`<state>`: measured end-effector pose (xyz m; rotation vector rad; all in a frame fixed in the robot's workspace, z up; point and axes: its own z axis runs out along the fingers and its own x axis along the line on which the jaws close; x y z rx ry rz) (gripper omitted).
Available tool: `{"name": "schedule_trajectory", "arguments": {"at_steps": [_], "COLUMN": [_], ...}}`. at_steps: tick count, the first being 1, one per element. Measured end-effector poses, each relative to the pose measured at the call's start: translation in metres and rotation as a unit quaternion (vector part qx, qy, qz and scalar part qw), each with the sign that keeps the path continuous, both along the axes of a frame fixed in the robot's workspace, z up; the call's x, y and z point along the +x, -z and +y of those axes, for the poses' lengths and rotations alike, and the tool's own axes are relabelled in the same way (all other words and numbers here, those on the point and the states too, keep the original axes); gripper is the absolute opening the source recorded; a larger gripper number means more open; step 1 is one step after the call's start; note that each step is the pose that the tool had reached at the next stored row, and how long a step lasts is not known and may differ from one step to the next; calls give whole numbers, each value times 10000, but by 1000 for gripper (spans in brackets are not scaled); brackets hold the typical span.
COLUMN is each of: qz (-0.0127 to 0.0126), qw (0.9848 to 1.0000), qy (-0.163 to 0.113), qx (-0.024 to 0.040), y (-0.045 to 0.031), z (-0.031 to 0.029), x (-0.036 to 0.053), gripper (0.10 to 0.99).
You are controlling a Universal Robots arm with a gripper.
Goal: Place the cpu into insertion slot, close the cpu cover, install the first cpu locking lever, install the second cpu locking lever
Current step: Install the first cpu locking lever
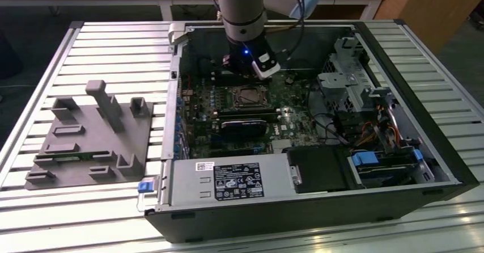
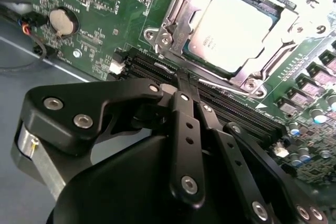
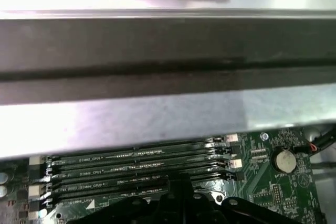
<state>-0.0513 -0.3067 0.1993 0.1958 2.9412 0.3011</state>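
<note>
One light, stiff, fragile cpu, seated in slot, best taken by its edges; end effector pinched together on nothing, just beside, above memory slots.

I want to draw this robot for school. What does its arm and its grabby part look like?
The robot arm is a round tube, silvery grey with a pale blue band and a dark wrist end. A tiny blue light glows there, a white block sits beside it, and dark cables hang down behind. The gripper is matte black, built from flat bars joined by shiny silver screws; its jaws are slim black bars.
</note>
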Motion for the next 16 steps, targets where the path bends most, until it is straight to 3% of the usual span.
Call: {"name": "schedule_trajectory", "arguments": {"at_steps": [4,16], "qz": [0,0], "qw": [9998,9993], "qy": [182,375], "qx": [-1,0], "y": [9,34], "z": [9,43], "x": [-3,-25], "gripper": [106,106]}}
